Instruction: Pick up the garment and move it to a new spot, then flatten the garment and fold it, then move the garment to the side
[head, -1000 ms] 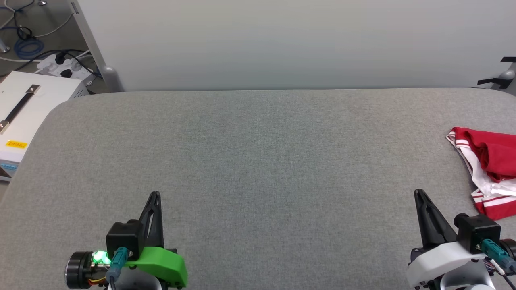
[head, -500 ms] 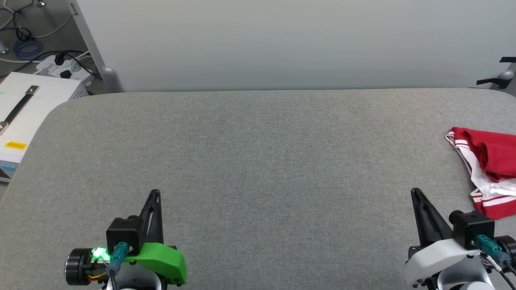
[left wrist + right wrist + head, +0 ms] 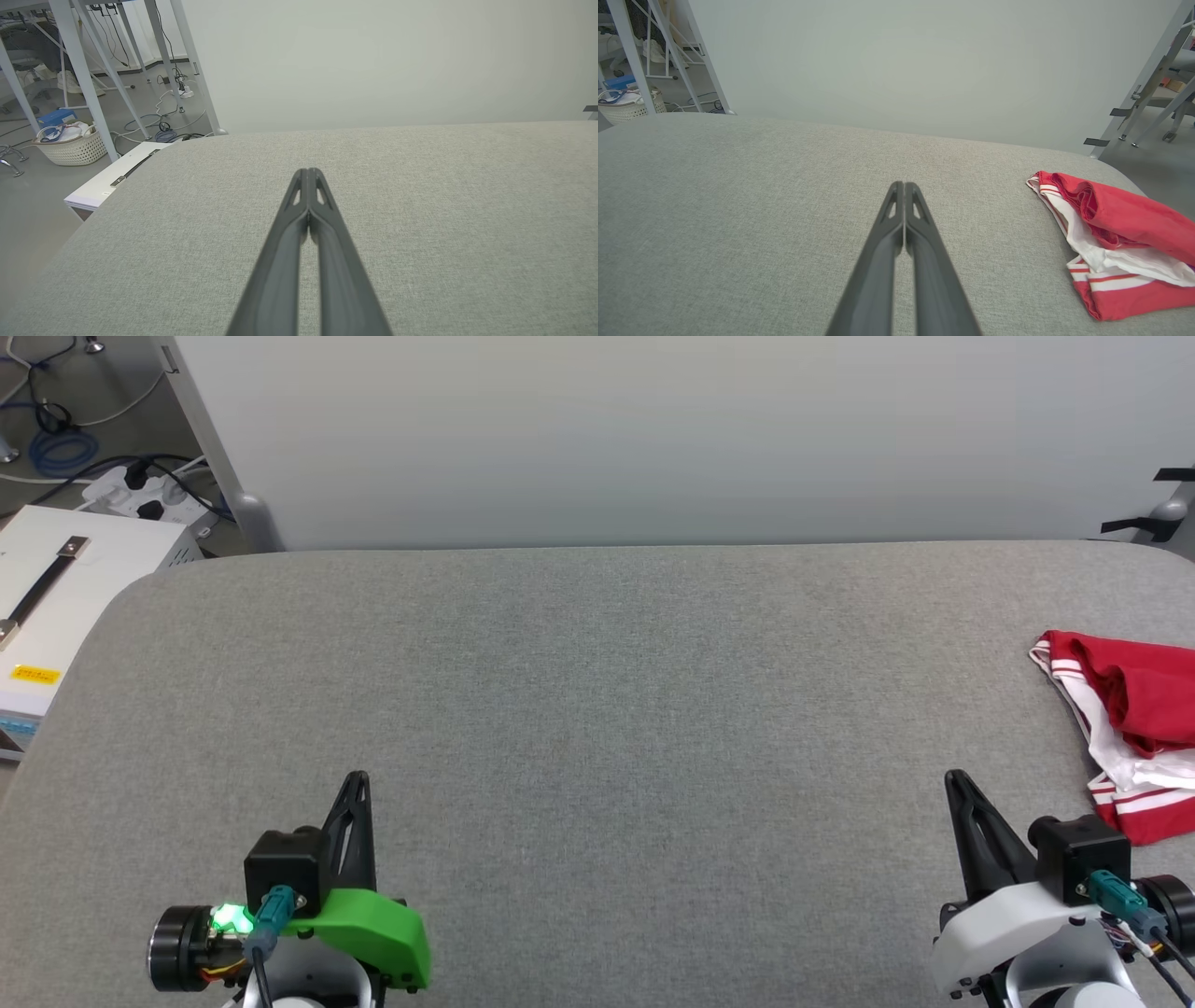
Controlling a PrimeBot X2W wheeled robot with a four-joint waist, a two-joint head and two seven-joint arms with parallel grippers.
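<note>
Both claws hover well above the surface at the near edge. The left claw (image 3: 358, 778) and the right claw (image 3: 952, 775) each have their fingers pressed together, holding nothing. The garment (image 3: 1120, 224) lies bunched in loose red and white layers at the far right of the surface (image 3: 597, 709), near its rounded corner. It is close to the right claw and well apart from the left. This fits either a heap awaiting pickup or a rough fold already set aside, and I cannot tell which. Wide grey room spans the middle and left, and the right edge falls away near the cloth.
</note>
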